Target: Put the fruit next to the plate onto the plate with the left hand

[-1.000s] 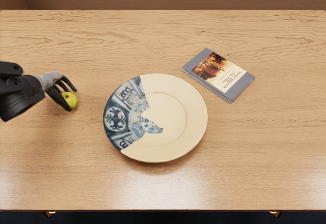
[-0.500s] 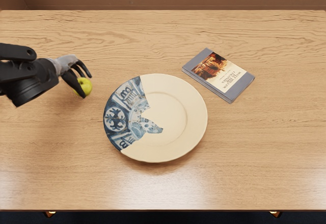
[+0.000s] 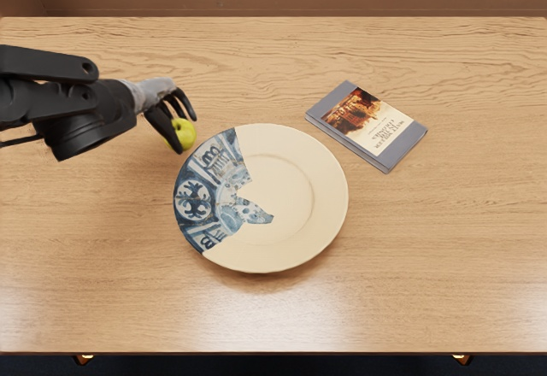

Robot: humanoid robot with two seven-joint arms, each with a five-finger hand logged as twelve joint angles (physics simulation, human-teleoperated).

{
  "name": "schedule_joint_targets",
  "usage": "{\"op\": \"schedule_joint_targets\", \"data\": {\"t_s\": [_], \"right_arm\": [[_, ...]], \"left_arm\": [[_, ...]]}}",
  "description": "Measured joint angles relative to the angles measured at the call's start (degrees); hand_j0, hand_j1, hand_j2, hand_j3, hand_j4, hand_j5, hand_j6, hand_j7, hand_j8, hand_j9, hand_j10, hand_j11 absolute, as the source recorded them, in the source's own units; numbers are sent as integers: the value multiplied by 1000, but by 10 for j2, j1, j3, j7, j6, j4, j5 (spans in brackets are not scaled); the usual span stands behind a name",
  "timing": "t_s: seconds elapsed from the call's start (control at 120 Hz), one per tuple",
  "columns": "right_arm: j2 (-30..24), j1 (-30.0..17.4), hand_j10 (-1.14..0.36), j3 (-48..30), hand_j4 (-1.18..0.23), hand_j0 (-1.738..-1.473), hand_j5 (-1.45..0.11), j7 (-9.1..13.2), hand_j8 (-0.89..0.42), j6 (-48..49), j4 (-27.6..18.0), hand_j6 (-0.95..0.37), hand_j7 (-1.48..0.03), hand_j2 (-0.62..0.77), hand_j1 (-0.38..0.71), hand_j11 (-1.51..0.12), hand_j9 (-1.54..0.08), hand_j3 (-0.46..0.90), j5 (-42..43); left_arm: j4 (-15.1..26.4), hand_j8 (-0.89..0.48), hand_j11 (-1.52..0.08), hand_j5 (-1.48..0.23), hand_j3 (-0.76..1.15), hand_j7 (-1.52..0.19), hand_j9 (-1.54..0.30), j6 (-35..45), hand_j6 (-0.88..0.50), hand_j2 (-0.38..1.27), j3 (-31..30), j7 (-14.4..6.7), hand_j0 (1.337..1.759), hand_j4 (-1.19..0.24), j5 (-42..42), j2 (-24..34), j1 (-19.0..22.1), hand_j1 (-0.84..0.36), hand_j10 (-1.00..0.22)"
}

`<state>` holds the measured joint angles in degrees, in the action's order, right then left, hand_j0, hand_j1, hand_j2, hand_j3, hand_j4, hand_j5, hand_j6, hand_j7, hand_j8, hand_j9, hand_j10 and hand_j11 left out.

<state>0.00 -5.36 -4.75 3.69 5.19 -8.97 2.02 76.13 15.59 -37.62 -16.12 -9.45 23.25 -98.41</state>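
Left hand (image 3: pixel 164 109) has fingers curled round fruit (image 3: pixel 184 134), gripped from above, likely to clear the rim. Fruit sits just beside plate (image 3: pixel 295 192) upper-left edge, not on it yet.

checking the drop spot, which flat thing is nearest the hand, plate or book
The plate: its blue-patterned edge lies just right of the left hand holding the fruit, while the book sits farther right, past the plate.

Yellow-green fruit (image 3: pixel 184 132) beside blue-patterned plate (image 3: pixel 299 222)
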Motion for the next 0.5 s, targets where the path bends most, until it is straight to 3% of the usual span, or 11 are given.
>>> {"op": "schedule_joint_targets", "data": {"t_s": [0.5], "right_arm": [[0, 0, 0, 0, 0, -1658, 0, 0, 0, 0, 0, 0, 0, 0, -349, 0, 0, 0, 0]], "left_arm": [[1, -509, -821, -825, 0, -821, -821, -13, -489, 464, 25, 0, 1658, -626, 18, -69, -20, -333, -628]]}}
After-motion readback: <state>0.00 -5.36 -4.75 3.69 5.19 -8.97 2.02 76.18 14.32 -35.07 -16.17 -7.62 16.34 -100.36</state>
